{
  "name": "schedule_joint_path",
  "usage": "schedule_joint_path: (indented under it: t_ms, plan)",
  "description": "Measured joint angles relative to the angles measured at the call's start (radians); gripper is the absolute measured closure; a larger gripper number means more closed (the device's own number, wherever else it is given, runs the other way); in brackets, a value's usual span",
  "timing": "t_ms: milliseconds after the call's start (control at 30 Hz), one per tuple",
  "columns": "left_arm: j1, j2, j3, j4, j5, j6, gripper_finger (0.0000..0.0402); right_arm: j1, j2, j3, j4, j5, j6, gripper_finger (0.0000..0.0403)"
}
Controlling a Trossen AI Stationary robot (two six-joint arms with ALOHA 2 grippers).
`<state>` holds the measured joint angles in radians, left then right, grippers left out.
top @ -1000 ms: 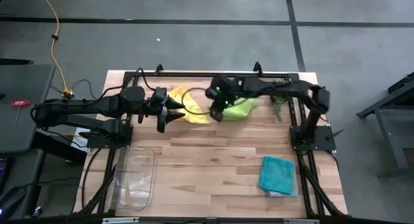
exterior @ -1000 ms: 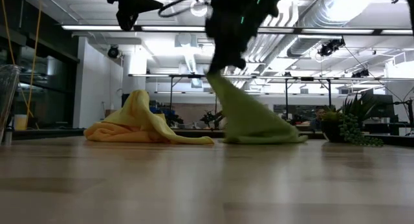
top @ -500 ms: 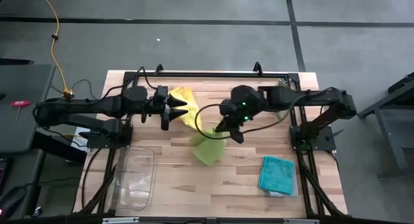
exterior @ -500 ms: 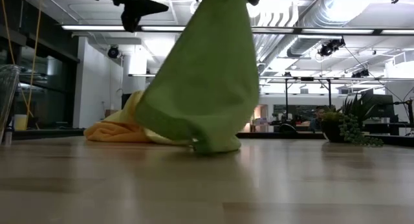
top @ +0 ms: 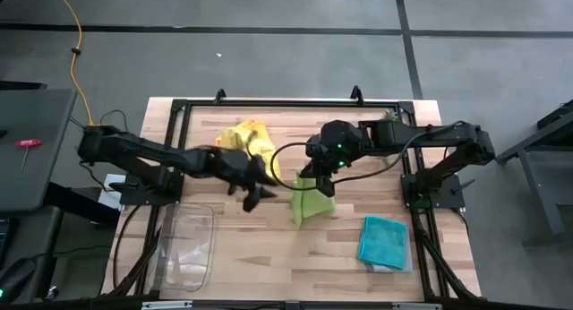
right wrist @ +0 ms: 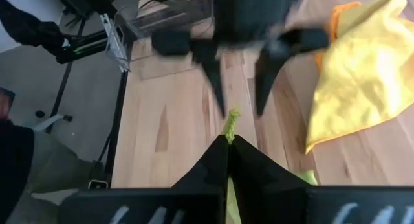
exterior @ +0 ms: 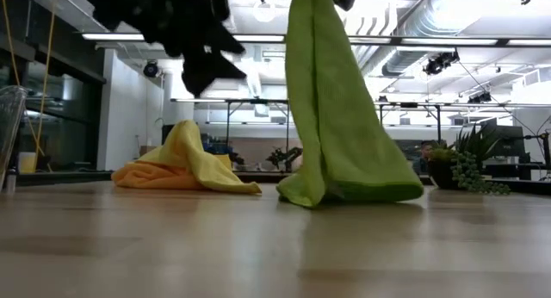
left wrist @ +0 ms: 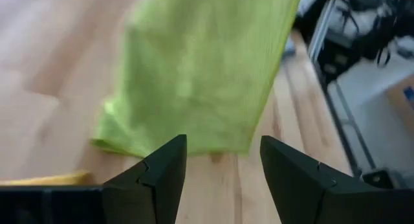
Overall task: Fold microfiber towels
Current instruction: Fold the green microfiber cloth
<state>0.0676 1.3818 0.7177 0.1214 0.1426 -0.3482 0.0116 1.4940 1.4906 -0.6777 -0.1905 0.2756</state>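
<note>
A lime green towel point(top: 306, 202) hangs from my right gripper point(top: 319, 177), which is shut on its top over the middle of the table. The towel's lower end point(exterior: 344, 190) rests on the wood. My left gripper point(top: 262, 192) stands open just left of the towel, above the table and apart from it; its wrist view shows the green towel point(left wrist: 200, 68) beyond the spread fingers. At the far side a yellow towel point(top: 246, 138) lies crumpled on top of an orange towel point(exterior: 138, 175). A folded teal towel point(top: 385, 241) lies near the right front. My right gripper pinches the green towel's top end point(right wrist: 231, 118) between its two fingers; a small tuft sticks out past the fingertips. The fingers slant downward from the table's right side. The towel hangs below them in loose folds, its lower end on the table.
A clear plastic tray point(top: 183, 247) stands at the near left corner. A small green plant point(exterior: 469, 169) sits at the far right. Bare wood lies between the hanging towel and the near edge.
My right gripper has carried the green towel from the far side toward the table's middle and lifted it; the towel swung out toward the left and now hangs straight with its lower end on the wood. My left gripper has moved right and down toward the towel, still open.
</note>
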Motion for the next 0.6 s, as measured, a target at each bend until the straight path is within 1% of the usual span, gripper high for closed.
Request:
schedule_joint_path:
  t_ms: [133,200,300,367,433,500,600]
  plan:
    - [-0.047,0.136,-0.001,0.143,0.001,-0.041,0.0216,-0.012,0.0,0.0,0.0,0.012,0.016,0.0403]
    - [-0.061,0.188,-0.001,0.218,0.002,-0.084,0.0216,-0.018,0.0,0.0,-0.001,0.039,0.034,0.0403]
    - [-0.072,0.239,0.0,0.299,0.002,-0.152,0.0216,-0.03,0.0,0.0,-0.013,0.117,0.098,0.0403]
    - [-0.077,0.253,0.0,0.302,0.001,-0.172,0.0216,-0.039,0.0,0.0,-0.025,0.171,0.134,0.0403]
    - [-0.082,0.258,0.0,0.294,-0.007,-0.173,0.0216,-0.047,0.0,0.0,-0.03,0.197,0.143,0.0403]
    - [-0.083,0.258,0.0,0.283,-0.027,-0.173,0.0216,-0.052,0.0,0.0,-0.028,0.199,0.145,0.0403]
    - [-0.083,0.258,0.0,0.285,-0.094,-0.173,0.0216,-0.054,0.0,0.0,-0.02,0.191,0.154,0.0403]
